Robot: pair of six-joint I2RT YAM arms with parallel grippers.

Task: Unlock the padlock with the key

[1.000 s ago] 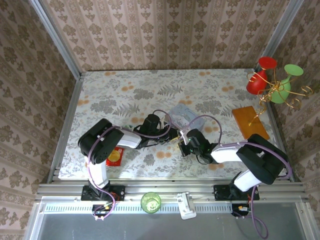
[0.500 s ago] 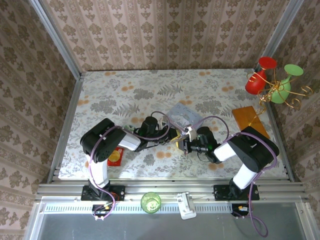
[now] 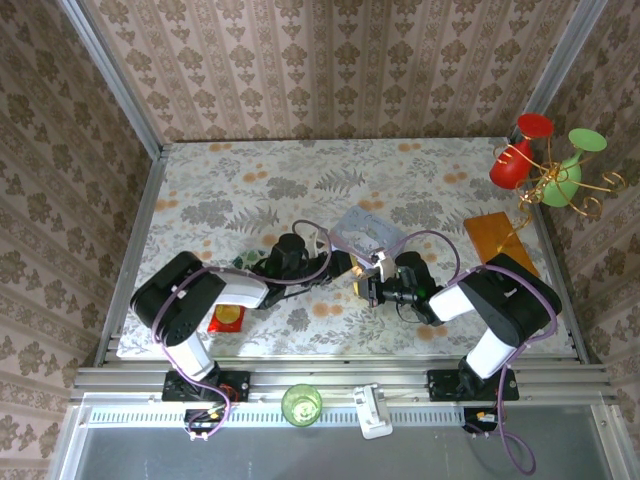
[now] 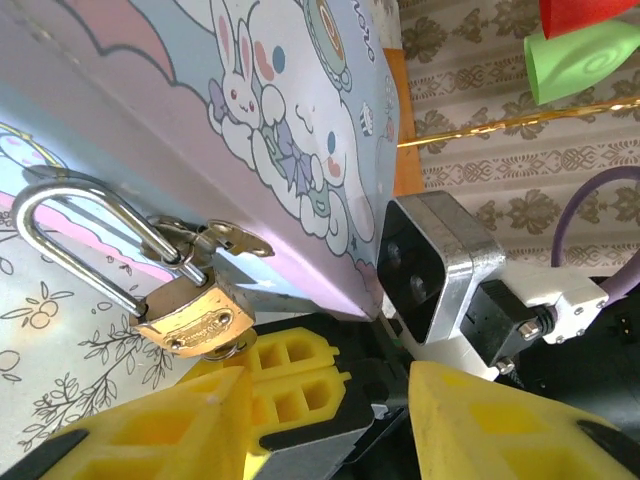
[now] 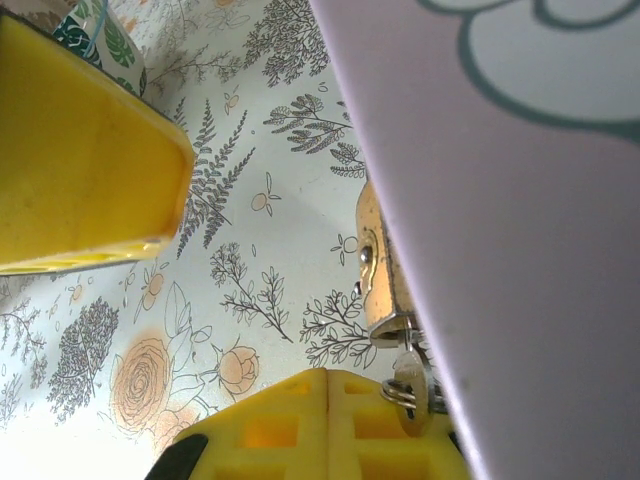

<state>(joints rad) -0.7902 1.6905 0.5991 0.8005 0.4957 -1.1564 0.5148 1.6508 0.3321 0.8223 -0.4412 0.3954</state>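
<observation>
Tiny silvery metal key [image 5: 408, 385] looks seated in the small brass padlock [image 4: 190, 318], but the shackle hasn't popped yet. Left hand [image 4: 325, 400] gapes empty, right hand [image 5: 328, 390] is pinched shut.

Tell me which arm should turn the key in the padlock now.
Right, probably. The right gripper is shut beside the key at the base of the padlock; the left gripper is open, gripping nothing.
</observation>
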